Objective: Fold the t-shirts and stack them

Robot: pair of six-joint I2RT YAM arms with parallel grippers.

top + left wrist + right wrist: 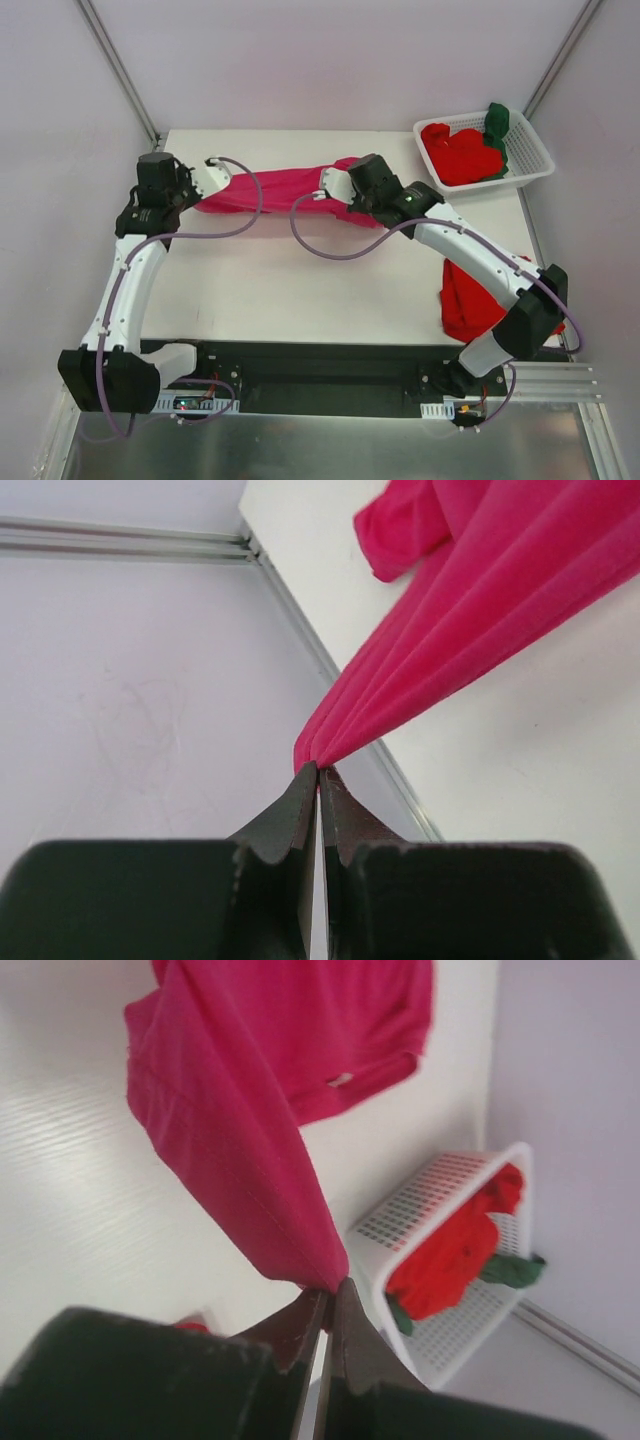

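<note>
As both end effectors pinch magenta-pink t-shirt, jaws closed

The top external view looks steeply down from above and behind the arm bases, far enough off to take in the whole table. Each wrist view sits close behind its own jaws and looks along them. The left gripper faces the table's edge. The right gripper faces the white slotted basket beyond its tips. All three views share the magenta t-shirt.
</note>
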